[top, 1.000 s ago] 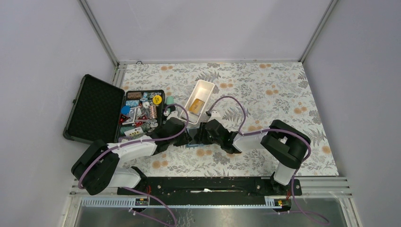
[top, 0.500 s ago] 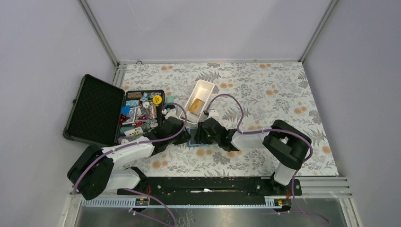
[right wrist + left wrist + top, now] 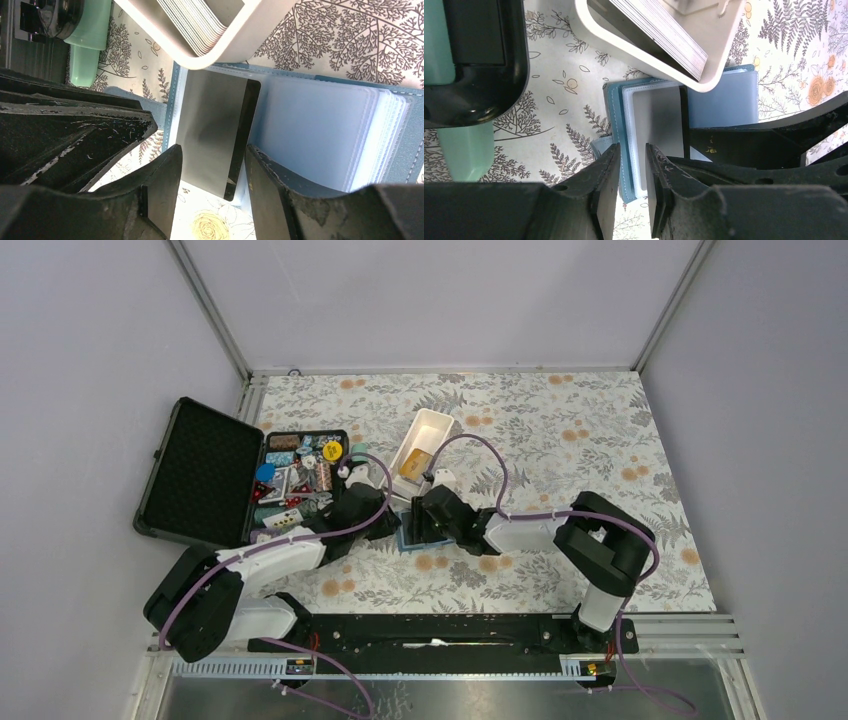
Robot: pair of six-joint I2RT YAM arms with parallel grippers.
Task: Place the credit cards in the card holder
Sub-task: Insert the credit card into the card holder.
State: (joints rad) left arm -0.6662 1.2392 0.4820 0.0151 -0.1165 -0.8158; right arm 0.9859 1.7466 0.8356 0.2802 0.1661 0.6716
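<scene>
One dark card (image 3: 212, 132) on open card holder (image 3: 320, 135)

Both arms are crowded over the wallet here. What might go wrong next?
The dark card lies across a card holder page between the fingers of the right pincer. Whether it sits in a pocket is unclear, so it may slip out.
The left pincer is right beside the right one, so they might collide.
The white tray sits at the holder's edge and could get nudged.
</scene>
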